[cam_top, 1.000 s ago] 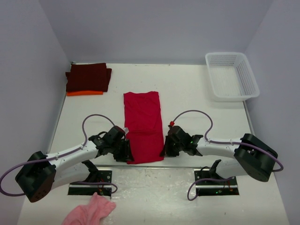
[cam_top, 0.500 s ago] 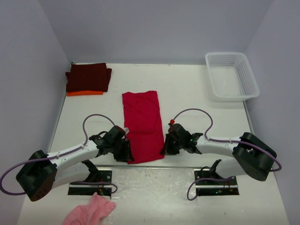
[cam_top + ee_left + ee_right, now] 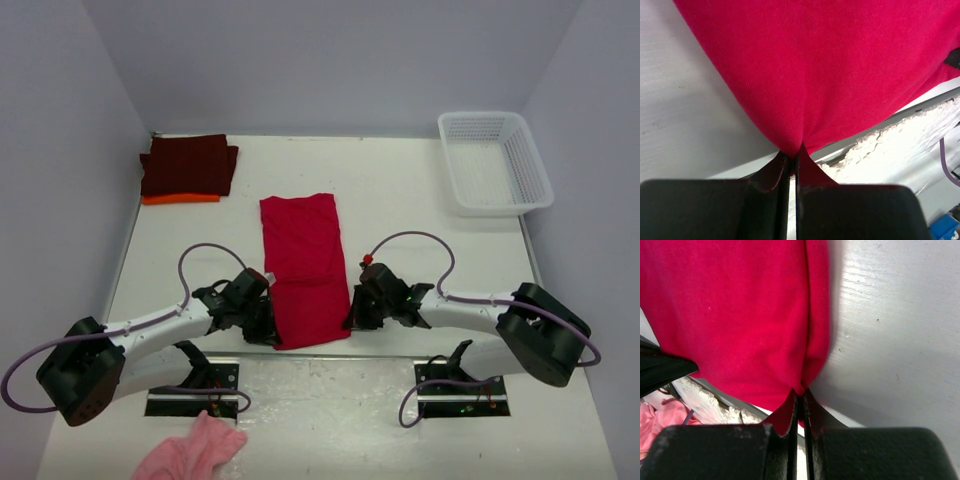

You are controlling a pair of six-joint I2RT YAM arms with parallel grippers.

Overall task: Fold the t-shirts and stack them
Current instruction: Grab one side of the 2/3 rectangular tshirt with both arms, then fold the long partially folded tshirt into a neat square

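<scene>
Biggest thing first: the white desk (image 3: 420,200), with the red t-shirt (image 3: 305,260) laid out as a long narrow strip down the middle. It runs from the far half of the desk down to the grippers, so I'd say the sides are already folded in and the lengthwise fold comes next.

The white basket (image 3: 480,117) sits far right, well apart from everything and not involved here. At far left the maroon t-shirt (image 3: 188,165) is folded and lying on the orange t-shirt (image 3: 180,199), which only peeks out along the near side. My guess is that's the stack the red one ends up on.

The pink cloth (image 3: 195,450) is down by the arm bases, out of the way.

Both arms are low at the shirt's near hem, one per corner. The left fingers (image 3: 770,175) are pinched tight on the left corner, fabric bunching into the grip. The right fingers (image 3: 820,415) are clamped the same way on the right corner. Holding both corners probably keeps the hem square when it's carried over.
</scene>
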